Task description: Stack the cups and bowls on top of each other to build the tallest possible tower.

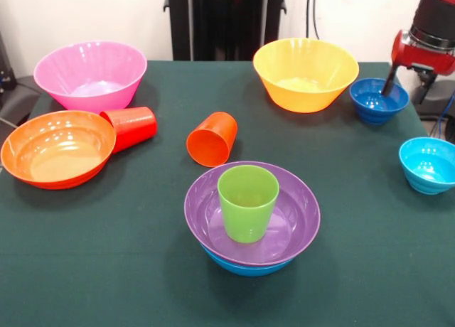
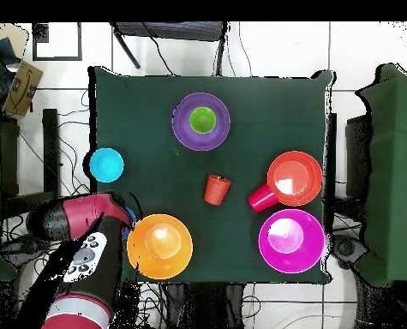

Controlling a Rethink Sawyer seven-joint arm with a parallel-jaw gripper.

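Note:
The tower stands at the front middle: a lime green cup [image 1: 247,202] stands upright in the purple bowl [image 1: 298,220], which sits in the blue bowl [image 1: 245,266]. In the overhead view the green cup [image 2: 201,119] sits in the purple bowl [image 2: 182,128]. My gripper [image 1: 407,89] is open at the small dark blue bowl [image 1: 373,105], with one finger inside it and the other outside its right rim. The red cup [image 1: 131,126] and orange cup [image 1: 212,138] lie on their sides. In the overhead view my arm [image 2: 86,257] hides the gripper and most of the dark blue bowl.
The pink bowl [image 1: 91,74] and the orange bowl [image 1: 57,148] stand at the left. The yellow bowl [image 1: 306,72] stands close to the left of the dark blue bowl. The small cyan bowl [image 1: 429,163] stands near the right edge.

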